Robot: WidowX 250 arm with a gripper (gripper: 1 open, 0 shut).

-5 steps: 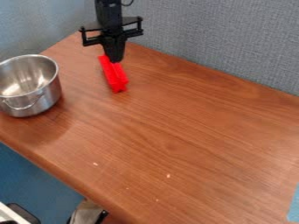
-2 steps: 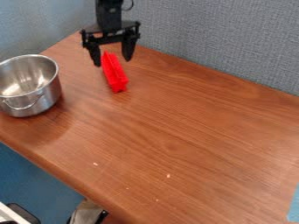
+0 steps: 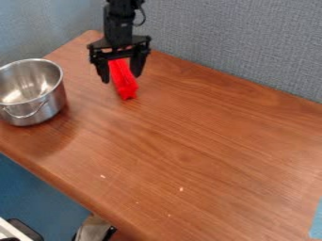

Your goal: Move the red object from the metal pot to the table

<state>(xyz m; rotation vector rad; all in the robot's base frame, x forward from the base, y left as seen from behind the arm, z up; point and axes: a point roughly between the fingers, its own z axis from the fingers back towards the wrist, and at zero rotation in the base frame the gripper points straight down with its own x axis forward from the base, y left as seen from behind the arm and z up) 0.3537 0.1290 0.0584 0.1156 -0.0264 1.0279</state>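
The red object (image 3: 123, 79), a bright red bar, lies on the wooden table (image 3: 189, 141) near its far edge, to the right of the metal pot. My black gripper (image 3: 120, 66) hangs straight down over the bar's far end, open, with one finger on each side of the bar. Whether the fingers touch the bar I cannot tell. The metal pot (image 3: 29, 89) stands at the table's left end, shiny and with nothing visible inside.
A blue-grey textured wall (image 3: 239, 38) rises right behind the table's far edge. The table's near edge runs diagonally from left to lower right, with the floor below it.
The gripper was shut on the red bar's far end a second ago; its fingers have spread apart and now straddle the bar, which rests on the table.
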